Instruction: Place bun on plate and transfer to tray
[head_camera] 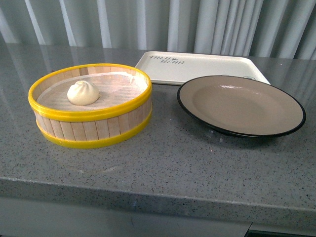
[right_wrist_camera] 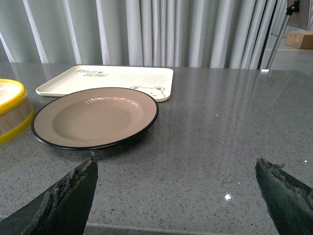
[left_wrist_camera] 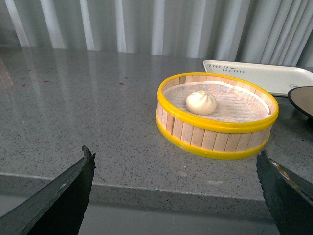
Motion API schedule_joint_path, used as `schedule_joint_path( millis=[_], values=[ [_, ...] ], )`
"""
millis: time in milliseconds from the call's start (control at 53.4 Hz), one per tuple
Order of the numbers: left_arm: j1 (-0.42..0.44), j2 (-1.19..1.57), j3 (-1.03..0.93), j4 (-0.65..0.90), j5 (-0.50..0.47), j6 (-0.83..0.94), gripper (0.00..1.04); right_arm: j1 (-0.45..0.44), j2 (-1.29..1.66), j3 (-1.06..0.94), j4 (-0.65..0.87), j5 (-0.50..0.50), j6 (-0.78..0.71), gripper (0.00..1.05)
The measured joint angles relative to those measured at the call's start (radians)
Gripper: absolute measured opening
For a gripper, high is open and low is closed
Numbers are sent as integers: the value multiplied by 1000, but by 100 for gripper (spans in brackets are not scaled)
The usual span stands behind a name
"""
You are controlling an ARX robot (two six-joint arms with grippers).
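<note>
You are looking at one bun [head_camera: 83, 93], small, round, cream-white and smooth, with a pleated twist on top. It is sitting on the pale liner inside one round steamer basket [head_camera: 91, 126] of upright wooden slats with yellow hoops, which is standing toward the left of the speckled grey stone surface [head_camera: 173, 163], near its front edge. One wide shallow plate [head_camera: 242, 106], glossy beige with a thin black rim, is lying to the right of the basket, bare. One flat cream-white rectangular tray [head_camera: 197, 64] with rounded corners is lying behind it toward the far edge. Your left pincer [left_wrist_camera: 174, 154] is hanging spread wide and gripping nothing. Your right pincer [right_wrist_camera: 176, 161] is doing the same.
</note>
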Motion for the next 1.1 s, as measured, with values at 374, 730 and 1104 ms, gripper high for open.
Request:
schedule_joint_path(
  millis=[374, 730, 1104],
  values=[
    [0, 0, 0, 0, 0, 0, 98, 0, 0, 0, 0, 0, 0, 96],
    [0, 0, 0, 0, 0, 0, 98, 0, 0, 0, 0, 0, 0, 96],
    [4, 154, 71, -158, -63, -167, 98, 0, 0, 0, 0, 0, 0, 96]
  ],
)
